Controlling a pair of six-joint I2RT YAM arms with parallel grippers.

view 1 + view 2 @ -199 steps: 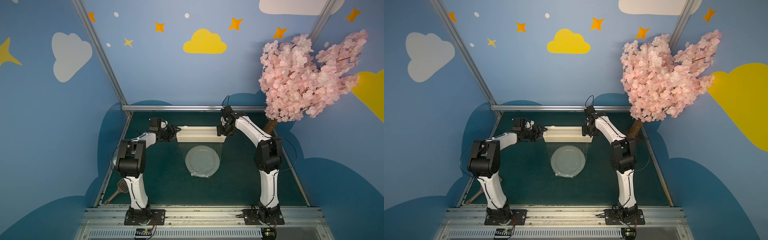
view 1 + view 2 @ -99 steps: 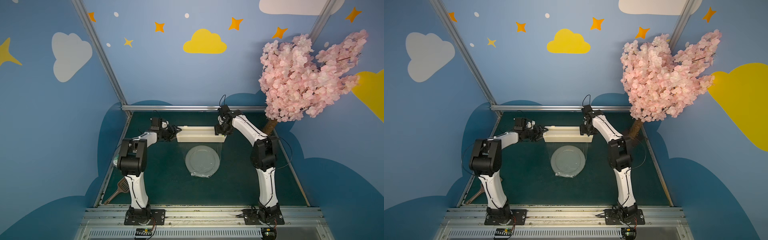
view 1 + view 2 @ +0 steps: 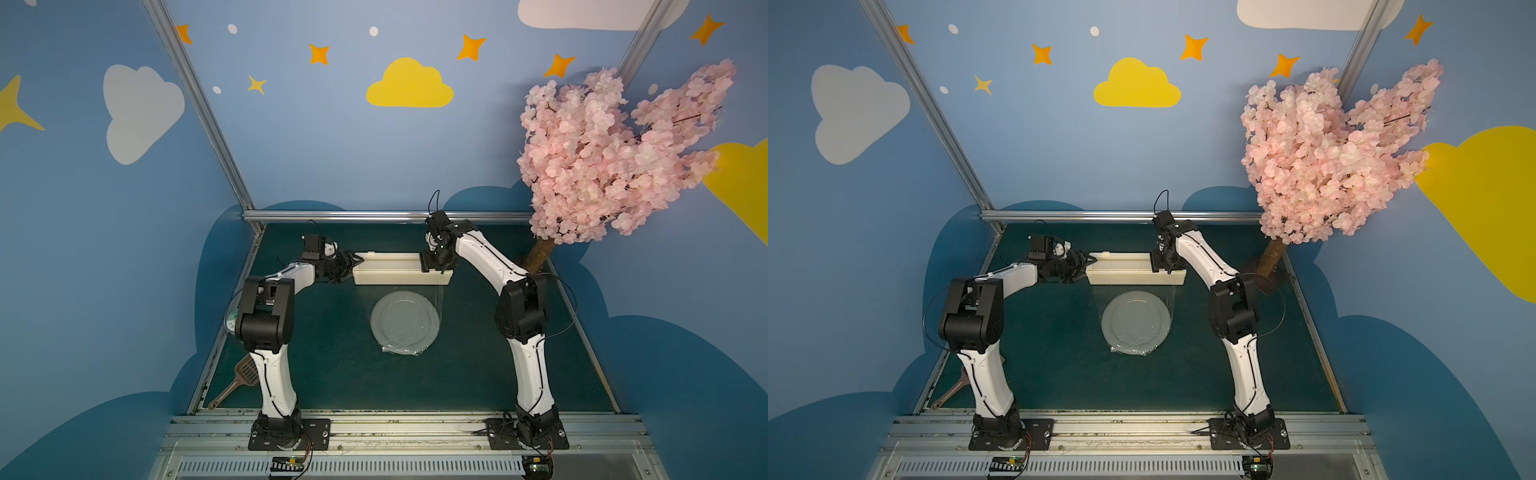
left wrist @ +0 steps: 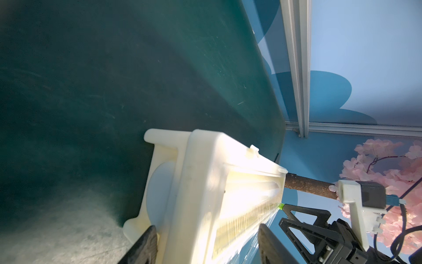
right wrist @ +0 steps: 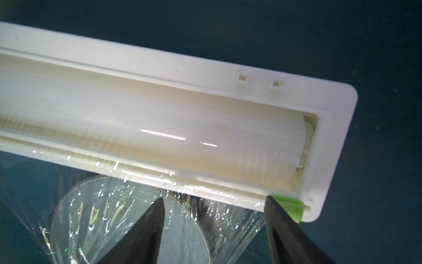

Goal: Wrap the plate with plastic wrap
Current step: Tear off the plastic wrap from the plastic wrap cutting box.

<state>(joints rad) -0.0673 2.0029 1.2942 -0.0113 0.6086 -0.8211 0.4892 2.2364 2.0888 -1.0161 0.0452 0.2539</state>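
In both top views, the cream dispenser box [image 3: 395,274] [image 3: 1129,276] lies crosswise at the far middle of the dark green table [image 3: 332,374]. The left gripper [image 3: 354,262] [image 3: 1087,262] meets its left end, and the right gripper [image 3: 434,266] [image 3: 1163,266] comes down onto its right end. The plate [image 3: 404,322] [image 3: 1136,322] lies flat just near of the box, around the table's middle. The plastic wrap [image 3: 399,350] [image 3: 1131,350] runs from the box's near edge over the plate and bunches into wrinkles at the plate's near rim. A pink blossom tree [image 3: 615,153] stands at the far right. A brown slotted scoop [image 3: 243,374] lies at the table's near left edge.

In the left wrist view, the left gripper [image 4: 206,228] has a dark finger on either side of the box's [image 4: 205,171] left end. The box fills the gap, so the pincer pinches it. At the box's right end, the right gripper [image 4: 303,219] shows beside a small green tab [image 4: 280,206].

In the right wrist view, the right gripper [image 5: 214,198] is spread wide with nothing pinched between its fingers. One fingertip sits right at the green tab [image 5: 290,206] on the box's [image 5: 159,68] near rail. The other hangs over the film. The roll [image 5: 182,128] lies inside the open box. The plastic wrap [image 5: 228,219] leaves the near rail, glinting, and the plate's [image 5: 68,194] rim shows through it.
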